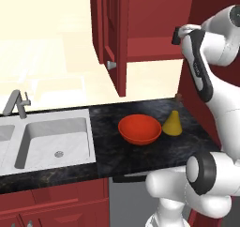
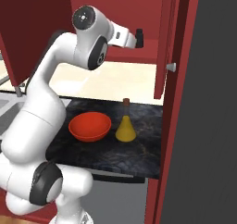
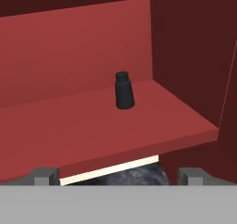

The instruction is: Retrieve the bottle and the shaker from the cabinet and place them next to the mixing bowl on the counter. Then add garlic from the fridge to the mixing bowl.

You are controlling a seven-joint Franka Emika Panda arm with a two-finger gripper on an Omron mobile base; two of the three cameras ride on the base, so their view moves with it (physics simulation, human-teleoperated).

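Note:
The small black shaker [image 3: 124, 90] stands upright on the red shelf [image 3: 97, 126] of the open wall cabinet [image 1: 140, 15]. My gripper [image 3: 118, 177] is open and empty, held in front of the shelf edge and short of the shaker. From the base views the gripper [image 1: 176, 35] [image 2: 139, 35] is raised at the cabinet opening. Below, the yellow flask-shaped bottle [image 1: 172, 123] [image 2: 125, 126] stands on the black counter [image 1: 117, 162], just right of the red-orange mixing bowl [image 1: 139, 129] [image 2: 90, 126]. The bowl looks empty.
The cabinet door [image 1: 115, 34] hangs open to the left of my hand, with its silver knob [image 1: 111, 65]. A white sink [image 1: 56, 141] and a faucet [image 1: 16, 104] lie left of the bowl. A dark grey panel [image 2: 213, 126] rises at the right.

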